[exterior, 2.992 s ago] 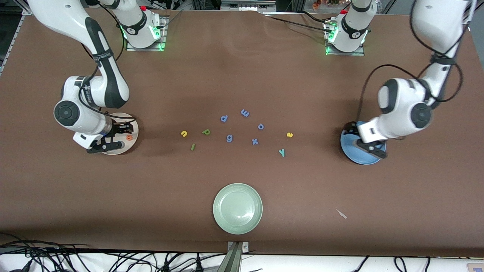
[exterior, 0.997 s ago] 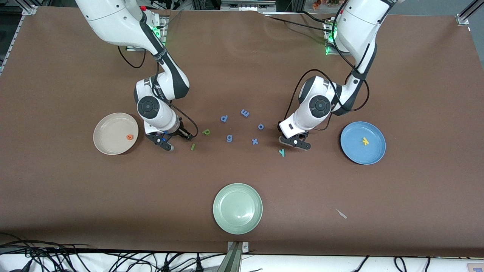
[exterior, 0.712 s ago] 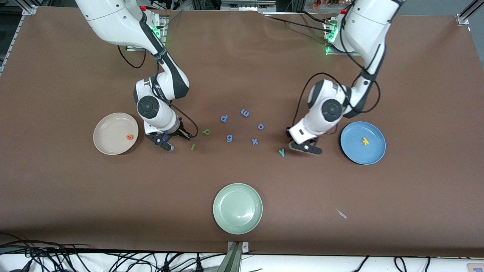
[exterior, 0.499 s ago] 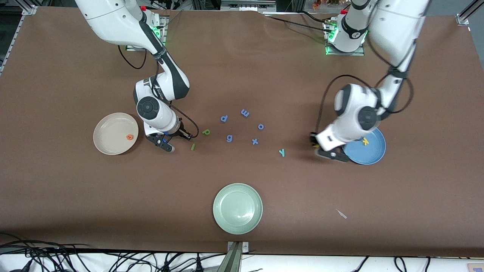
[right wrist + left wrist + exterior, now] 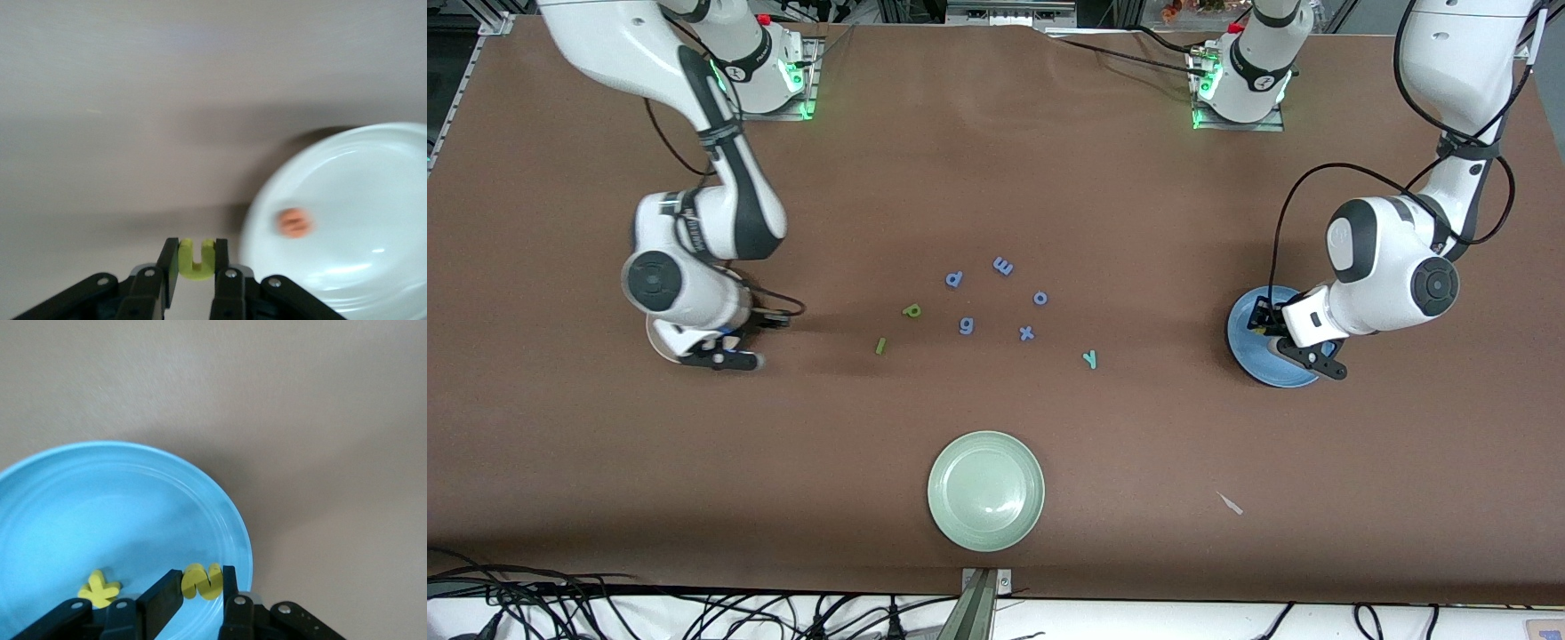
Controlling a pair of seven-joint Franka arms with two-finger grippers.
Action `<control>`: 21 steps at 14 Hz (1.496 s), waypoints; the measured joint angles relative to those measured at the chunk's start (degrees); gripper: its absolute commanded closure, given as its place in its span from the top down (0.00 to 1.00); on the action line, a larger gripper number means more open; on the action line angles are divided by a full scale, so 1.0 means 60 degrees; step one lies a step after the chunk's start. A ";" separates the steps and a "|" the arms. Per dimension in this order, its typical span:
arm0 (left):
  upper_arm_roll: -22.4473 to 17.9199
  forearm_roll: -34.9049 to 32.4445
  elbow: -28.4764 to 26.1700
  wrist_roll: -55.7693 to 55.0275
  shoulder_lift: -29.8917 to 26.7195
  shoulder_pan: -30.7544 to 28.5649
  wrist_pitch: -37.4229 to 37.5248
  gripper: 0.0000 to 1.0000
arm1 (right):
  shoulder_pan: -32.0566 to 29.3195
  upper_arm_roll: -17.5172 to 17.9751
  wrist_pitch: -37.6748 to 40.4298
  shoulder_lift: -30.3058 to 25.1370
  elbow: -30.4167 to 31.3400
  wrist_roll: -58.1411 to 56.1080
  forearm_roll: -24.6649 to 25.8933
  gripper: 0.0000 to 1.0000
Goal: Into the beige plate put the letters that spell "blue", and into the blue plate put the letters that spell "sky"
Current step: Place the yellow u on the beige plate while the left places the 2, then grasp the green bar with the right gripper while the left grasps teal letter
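Observation:
My right gripper (image 5: 743, 342) (image 5: 197, 257) is shut on the yellow u (image 5: 197, 259), hanging just outside the rim of the beige plate (image 5: 658, 345) (image 5: 360, 193), where the orange e (image 5: 294, 222) lies. Over the blue plate (image 5: 1249, 351) (image 5: 100, 513) my left gripper (image 5: 1285, 338) (image 5: 202, 577) is shut on the yellow s (image 5: 202, 580); the yellow k (image 5: 99, 589) rests on that plate. The green b (image 5: 911, 310), dark green l (image 5: 880, 346) and teal y (image 5: 1089, 359) lie on the brown table in the middle.
Several periwinkle letters (image 5: 967, 326) are scattered between the b and the y. A pale green plate (image 5: 985, 491) sits near the front camera's edge of the table. A small pale scrap (image 5: 1230, 503) lies toward the left arm's end.
Both arms have swung out from the middle of the table: the right one carried the u to the beige plate's rim, the left one carried the s over the blue plate.

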State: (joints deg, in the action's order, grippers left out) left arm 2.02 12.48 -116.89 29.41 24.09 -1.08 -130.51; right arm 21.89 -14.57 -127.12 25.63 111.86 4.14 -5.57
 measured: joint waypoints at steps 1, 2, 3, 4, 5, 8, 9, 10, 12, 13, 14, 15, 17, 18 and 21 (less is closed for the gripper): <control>0.0023 0.0000 -0.0021 0.0002 0.0019 0.0005 -0.0001 0.61 | -0.0021 -0.0298 0.0001 -0.0074 0.0170 -0.0629 0.0000 0.00; 0.0040 0.0000 -0.0023 0.0003 0.0039 0.0009 -0.0003 0.77 | -0.0024 -0.0555 0.0000 -0.0107 0.0308 -0.1134 0.0000 0.03; 0.0046 0.0000 -0.0023 0.0003 0.0051 0.0014 -0.0011 0.80 | -0.0036 -0.0761 -0.0006 -0.0093 0.0409 -0.1541 0.0000 0.39; 0.0046 0.0000 -0.0023 0.0004 0.0054 0.0015 -0.0022 0.80 | -0.0082 -0.0904 -0.0014 -0.0056 0.0491 -0.1804 0.0000 0.99; 0.0046 0.0000 -0.0020 0.0004 0.0054 0.0015 -0.0048 0.80 | -0.0169 -0.0958 -0.0014 0.0000 0.0537 -0.1918 0.0000 1.00; 0.0131 0.0040 0.0054 0.0001 0.0058 0.0188 -0.0255 0.79 | -0.0203 -0.0869 -0.0004 0.0153 0.0544 -0.1955 -0.0015 1.00; 0.0187 0.0175 0.0112 -0.0055 0.0076 0.0491 -0.0529 0.79 | -0.0138 -0.0749 0.0015 0.0145 0.0487 -0.1826 -0.0037 1.00; 0.0222 0.0377 0.0182 -0.0233 0.0128 0.0967 -0.0875 0.79 | -0.0046 -0.0592 0.0057 0.0139 0.0366 -0.1536 -0.0052 1.00; 0.0304 0.0552 0.0408 -0.0967 0.0426 0.2116 -0.1695 0.79 | 0.0153 -0.0145 0.0081 0.0138 0.0084 -0.0678 -0.0071 1.00; 0.0380 0.0553 0.0624 -0.1388 0.0651 0.2573 -0.1929 0.79 | 0.0234 0.0157 0.0081 0.0151 -0.0050 -0.0070 -0.0087 1.00; 0.0434 0.0553 0.0912 -0.1764 0.0894 0.2949 -0.2053 0.79 | 0.0309 0.0491 0.0079 0.0204 -0.0229 0.0677 -0.0108 1.00; 0.0444 0.0553 0.1228 -0.2057 0.1120 0.3222 -0.2091 0.78 | 0.0369 0.0847 0.0077 0.0337 -0.0498 0.1502 -0.0123 1.00; 0.0442 0.0553 0.1833 -0.2566 0.1500 0.3465 -0.2094 0.78 | 0.0436 0.1592 0.0071 0.0851 -0.1228 0.3104 -0.0127 1.00; 0.0441 0.0553 0.2118 -0.2790 0.1668 0.3498 -0.2094 0.78 | 0.0492 0.1858 0.0061 0.1157 -0.1582 0.3722 -0.0127 1.00; 0.0443 0.0553 0.2720 -0.3348 0.2152 0.3667 -0.2125 0.78 | 0.0598 0.2129 -0.0082 0.1957 -0.2400 0.4517 -0.0445 1.00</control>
State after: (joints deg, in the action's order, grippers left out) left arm 4.68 15.79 -100.57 9.32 37.00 20.92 -143.26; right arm 25.47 -1.79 -127.62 37.37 97.46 31.24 -8.23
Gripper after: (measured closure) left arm 0.216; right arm 0.000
